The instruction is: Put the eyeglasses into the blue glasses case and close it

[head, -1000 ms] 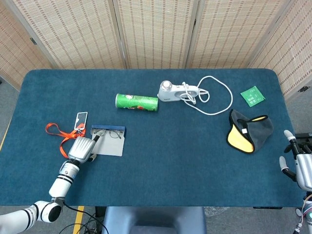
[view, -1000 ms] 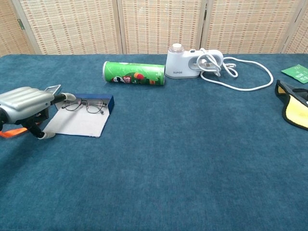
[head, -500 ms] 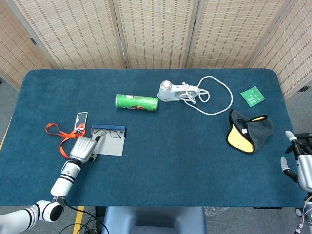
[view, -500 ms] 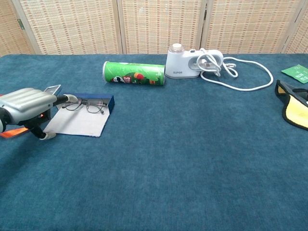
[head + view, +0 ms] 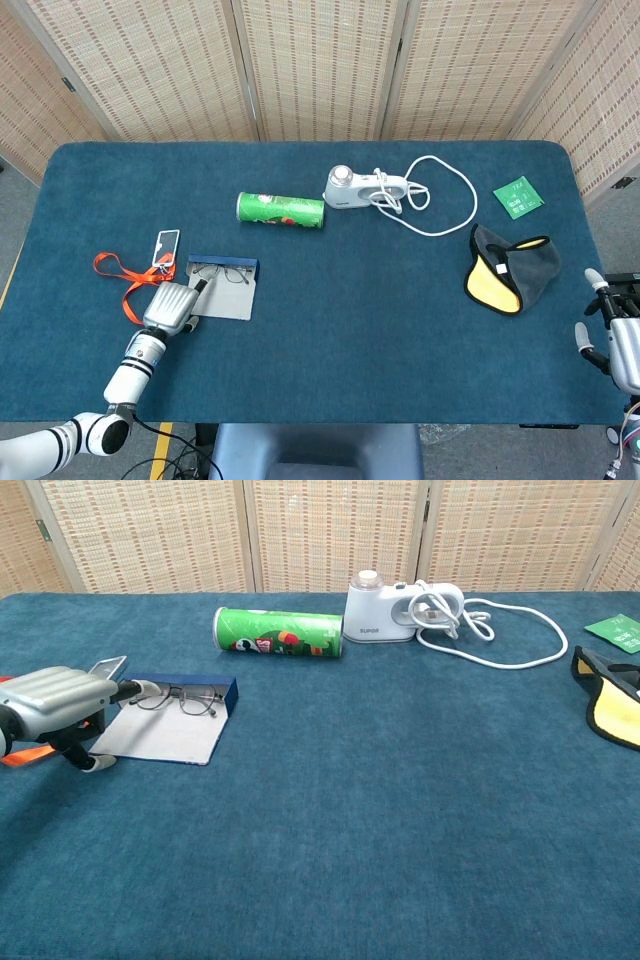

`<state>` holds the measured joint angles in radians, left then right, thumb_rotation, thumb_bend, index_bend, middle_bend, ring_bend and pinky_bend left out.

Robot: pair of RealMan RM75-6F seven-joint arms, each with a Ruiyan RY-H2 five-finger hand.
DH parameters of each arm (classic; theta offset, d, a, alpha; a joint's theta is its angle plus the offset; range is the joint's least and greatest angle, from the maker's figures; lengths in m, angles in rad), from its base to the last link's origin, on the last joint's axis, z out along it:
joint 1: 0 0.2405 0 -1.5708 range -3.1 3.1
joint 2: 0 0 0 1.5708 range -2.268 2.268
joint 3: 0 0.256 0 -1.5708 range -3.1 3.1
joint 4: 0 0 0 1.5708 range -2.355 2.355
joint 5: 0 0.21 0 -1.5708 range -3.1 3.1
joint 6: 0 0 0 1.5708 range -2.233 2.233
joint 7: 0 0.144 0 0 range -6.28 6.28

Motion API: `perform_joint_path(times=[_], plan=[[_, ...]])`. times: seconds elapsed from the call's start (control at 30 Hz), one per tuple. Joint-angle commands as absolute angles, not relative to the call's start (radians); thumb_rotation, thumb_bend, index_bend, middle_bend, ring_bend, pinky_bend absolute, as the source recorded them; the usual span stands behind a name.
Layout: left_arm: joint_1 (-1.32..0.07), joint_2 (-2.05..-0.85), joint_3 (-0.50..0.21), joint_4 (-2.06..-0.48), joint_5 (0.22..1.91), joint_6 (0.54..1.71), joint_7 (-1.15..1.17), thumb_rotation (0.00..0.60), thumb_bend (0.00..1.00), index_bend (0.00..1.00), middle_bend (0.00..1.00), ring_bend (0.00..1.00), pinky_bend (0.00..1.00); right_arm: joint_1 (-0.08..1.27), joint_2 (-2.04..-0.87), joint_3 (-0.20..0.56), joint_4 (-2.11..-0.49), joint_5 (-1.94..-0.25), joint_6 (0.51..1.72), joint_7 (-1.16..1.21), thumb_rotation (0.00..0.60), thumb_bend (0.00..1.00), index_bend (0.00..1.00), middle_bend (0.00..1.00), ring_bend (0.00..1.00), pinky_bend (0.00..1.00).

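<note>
The glasses (image 5: 178, 698) lie in the open case (image 5: 190, 714), just left of the green can (image 5: 279, 632). The left hand (image 5: 57, 697) sits at the case's left edge, fingers (image 5: 140, 688) reaching onto it, holding nothing clearly visible. The right hand (image 5: 620, 345), far right of the case, has fingers apart and empty.

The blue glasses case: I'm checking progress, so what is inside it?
The eyeglasses lie in the open blue glasses case, by its blue wall. The left robot hand covers its left end.
</note>
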<state>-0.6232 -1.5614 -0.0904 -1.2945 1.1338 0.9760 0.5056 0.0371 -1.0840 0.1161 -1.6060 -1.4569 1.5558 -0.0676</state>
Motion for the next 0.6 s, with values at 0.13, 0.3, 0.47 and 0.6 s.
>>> perform_joint_path(times=[0.13,0.3,0.47,0.6], plan=[[-0.625,-1.555,-0.091,-1.303,1.128,0.972,0.507,0.600,0.24,0.03,1.00,1.00,1.00,0.036,-1.085,0.116,-1.605,-1.456,1.557,-0.067,0.600,0.46,0.09,0.48,0.38,0.24],[-0.631,-1.561,-0.092,-1.292,1.115,0.959,0.513,0.600,0.25,0.03,1.00,1.00,1.00,0.036,-1.086,0.115,-1.605,-1.457,1.555,-0.066,0.600,0.46,0.09,0.48,0.38,0.24],[-0.640,-1.577,-0.100,-1.262,1.104,0.950,0.509,0.600,0.25,0.02,1.00,1.00,1.00,0.035,-1.085,0.116,-1.605,-1.460,1.560,-0.066,0.600,0.46,0.09,0.48,0.39,0.24],[-0.645,-1.588,-0.104,-1.241,1.103,0.946,0.499,0.600,0.24,0.02,1.00,1.00,1.00,0.033,-1.084,0.116,-1.606,-1.460,1.564,-0.066,0.600,0.46,0.09,0.49,0.39,0.24]])
